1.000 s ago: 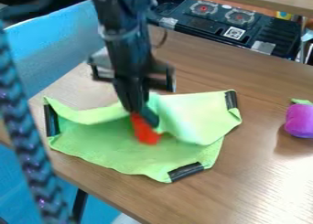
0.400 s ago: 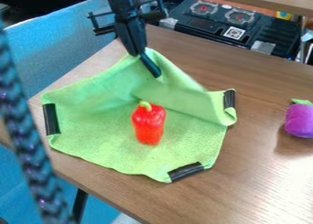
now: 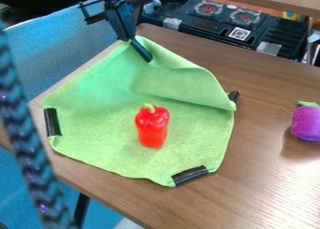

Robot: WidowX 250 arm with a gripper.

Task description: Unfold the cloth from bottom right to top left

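The gripper is at the top of the view, over the table's far left part, shut on the upper corner of the green cloth. That corner is held up, and the cloth slopes down from it to the table. A soft fold runs across its upper right part to the black-taped right corner. Black tape also marks the left and bottom corners. A red toy pepper lies on the middle of the cloth.
A purple toy with a green top lies at the table's right side. Behind the table stands a black toy stove. A dark braided cord hangs at the left edge, and a blue seat shows beyond the table's left edge.
The gripper has moved up and away with the cloth's corner, drawing the cloth open toward the top. The red pepper, earlier partly covered, is now in full view.
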